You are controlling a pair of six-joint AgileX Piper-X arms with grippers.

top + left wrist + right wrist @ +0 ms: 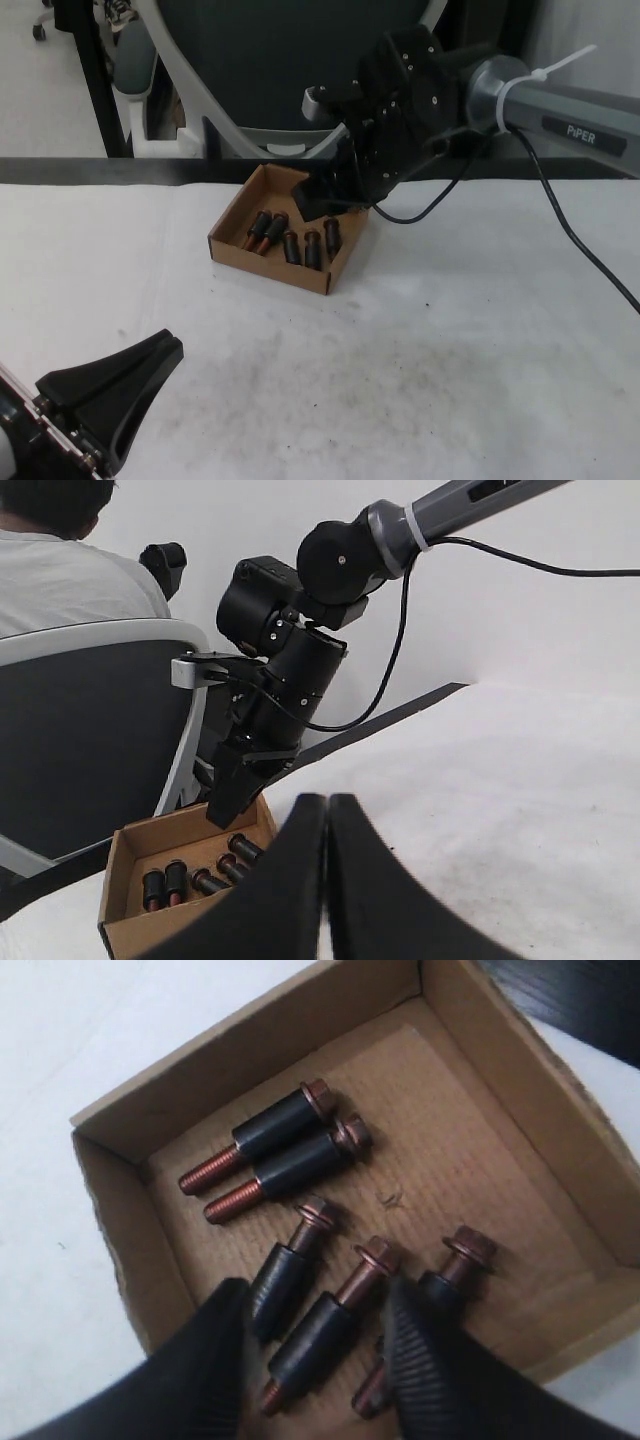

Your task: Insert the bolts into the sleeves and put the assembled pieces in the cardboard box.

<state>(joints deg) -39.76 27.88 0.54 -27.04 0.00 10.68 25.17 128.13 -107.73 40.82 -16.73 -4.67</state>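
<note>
A cardboard box [265, 264] sits at the far middle of the bench with several bolts in black sleeves [300, 243] lying in it. In the right wrist view two assembled pieces [285, 1150] lie side by side, and the others point toward my fingers. My right gripper [318, 1292] is open well above the box floor [470, 1150], and nothing lies between its fingers [215, 1360]. In the high view the right gripper [325, 205] hangs over the box's far right part. My left gripper [165, 352] is shut and empty at the near left, its fingertips [310, 815] pressed together.
White bench cover [430, 360] stretches wide around the box. A black bench edge [120, 170] runs along the back, with a grey chair [200, 90] behind it. The right arm's cable [570, 235] droops over the right side. A seated person [60, 570] is behind the chair.
</note>
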